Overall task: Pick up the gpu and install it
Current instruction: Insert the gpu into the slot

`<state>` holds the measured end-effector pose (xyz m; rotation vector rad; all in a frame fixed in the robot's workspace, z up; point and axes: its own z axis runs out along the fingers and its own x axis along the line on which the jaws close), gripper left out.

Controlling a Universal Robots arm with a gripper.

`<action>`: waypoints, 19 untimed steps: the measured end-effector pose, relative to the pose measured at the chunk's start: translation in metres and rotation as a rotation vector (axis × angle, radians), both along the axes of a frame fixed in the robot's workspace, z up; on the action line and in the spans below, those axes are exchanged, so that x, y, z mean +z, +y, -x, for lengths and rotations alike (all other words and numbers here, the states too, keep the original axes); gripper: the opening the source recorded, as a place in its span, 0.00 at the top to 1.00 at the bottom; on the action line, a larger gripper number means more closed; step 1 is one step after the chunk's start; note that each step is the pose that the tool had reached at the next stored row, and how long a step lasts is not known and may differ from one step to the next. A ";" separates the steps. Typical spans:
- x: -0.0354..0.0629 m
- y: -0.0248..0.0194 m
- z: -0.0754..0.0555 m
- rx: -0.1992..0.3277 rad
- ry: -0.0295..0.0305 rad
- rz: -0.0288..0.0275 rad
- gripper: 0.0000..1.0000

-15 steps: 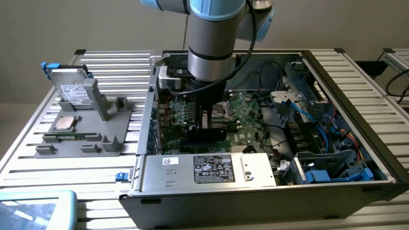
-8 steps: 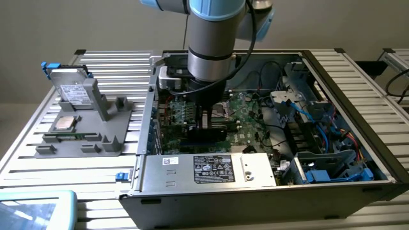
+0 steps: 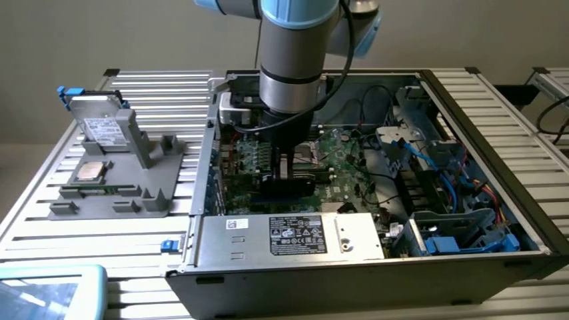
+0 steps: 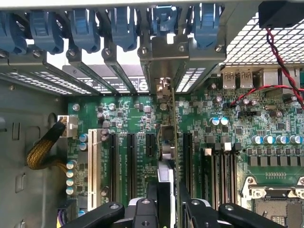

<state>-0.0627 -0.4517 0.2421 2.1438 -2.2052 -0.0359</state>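
My pincer (image 4: pixel 167 202) is clamped partway closed on the graphics card (image 4: pixel 166 147), held edge-on over the motherboard (image 4: pixel 128 107) at the case's (image 3: pixel 356 290) bracket edge. I judge I'm installing it. Seating needs the card square to its slot.

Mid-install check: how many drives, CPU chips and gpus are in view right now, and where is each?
silver drive: 1, standing in the grey holder
CPU chip: 1, lying flat on the grey holder
gpu: 1, held edge-on in the gripper over the motherboard
Total: 3
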 end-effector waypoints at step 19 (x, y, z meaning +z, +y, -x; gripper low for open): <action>-0.0002 0.0002 0.000 0.004 0.0000 -0.0011 0.73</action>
